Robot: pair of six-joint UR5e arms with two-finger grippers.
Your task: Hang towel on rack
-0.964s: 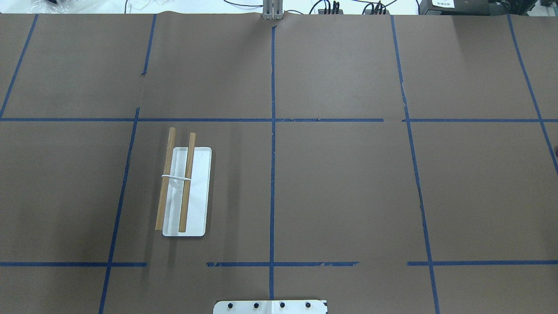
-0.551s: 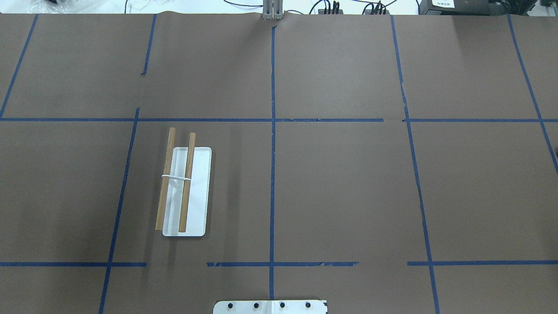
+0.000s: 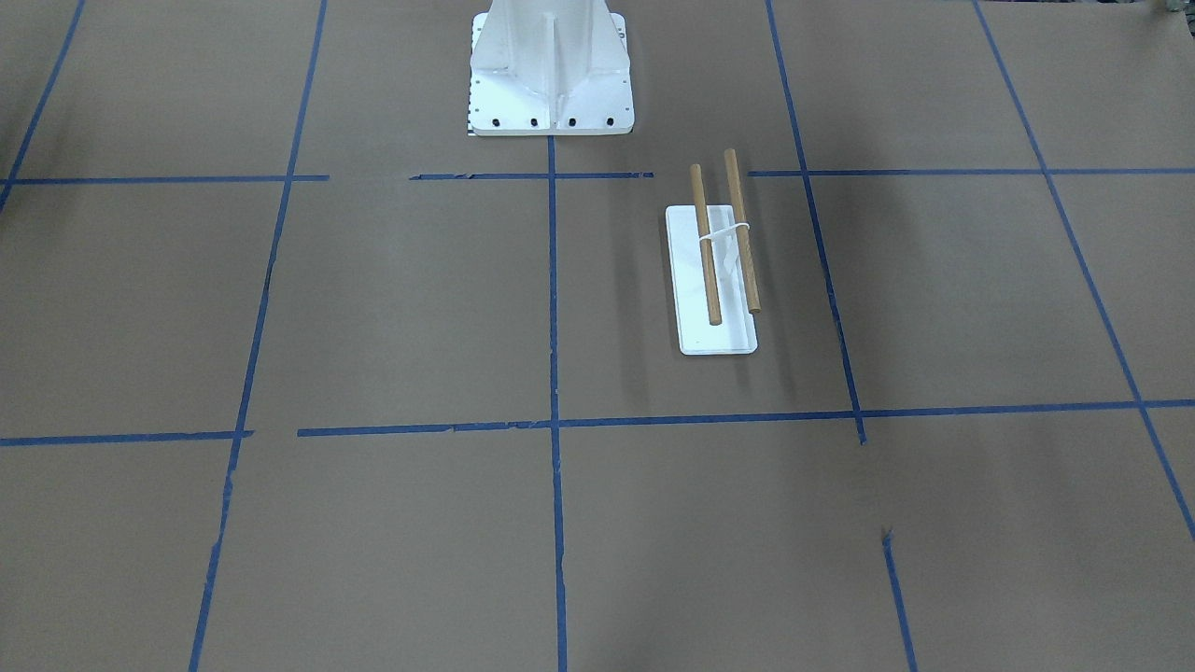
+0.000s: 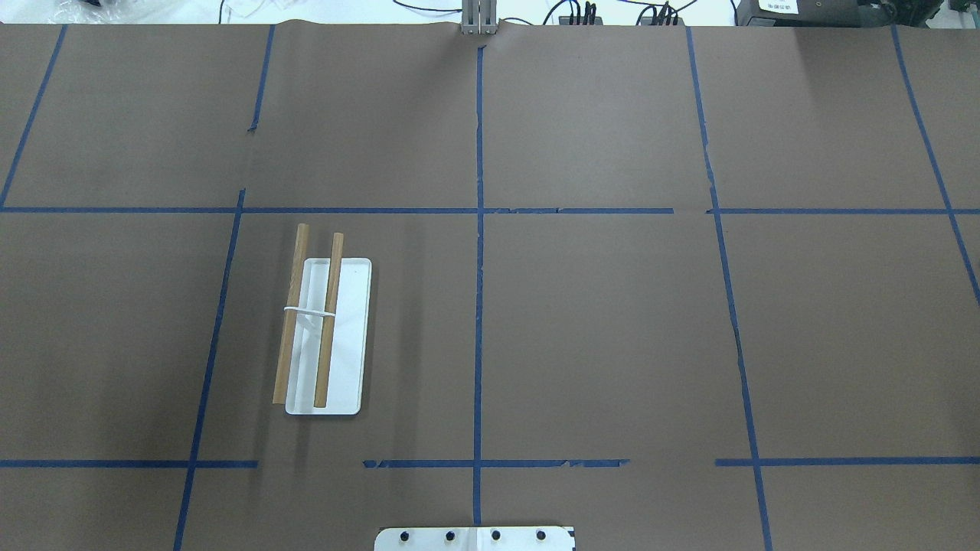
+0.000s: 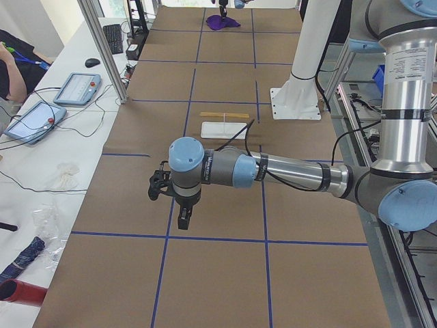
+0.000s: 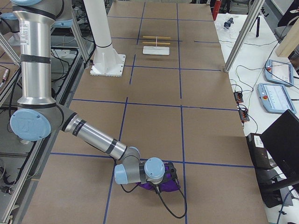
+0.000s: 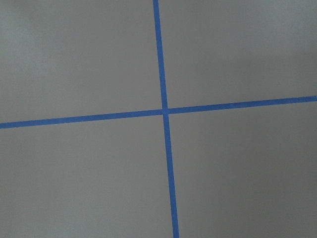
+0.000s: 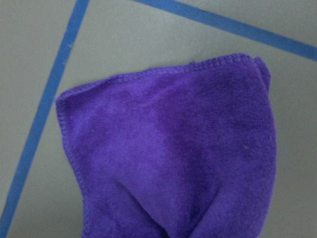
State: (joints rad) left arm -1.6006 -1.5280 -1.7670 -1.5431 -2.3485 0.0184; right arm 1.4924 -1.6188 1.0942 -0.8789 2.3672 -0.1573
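The rack (image 4: pixel 325 337) has a white flat base and two wooden rods. It stands left of the table's middle and nothing hangs on it; it also shows in the front-facing view (image 3: pixel 714 280). The purple towel (image 8: pixel 173 148) lies crumpled on the brown paper at the table's right end and fills the right wrist view. My right gripper (image 6: pixel 169 178) is down at the towel (image 6: pixel 161 185); its fingers are hidden, so I cannot tell its state. My left gripper (image 5: pixel 183 219) hangs above bare paper at the left end, far from the rack (image 5: pixel 224 126); I cannot tell its state.
The white metal pedestal (image 3: pixel 551 65) stands at the robot's edge of the table, near the rack. Blue tape lines (image 7: pixel 166 111) form a grid on the brown paper. Tablets (image 5: pixel 75 89) and cables lie on the side tables beyond the far edge.
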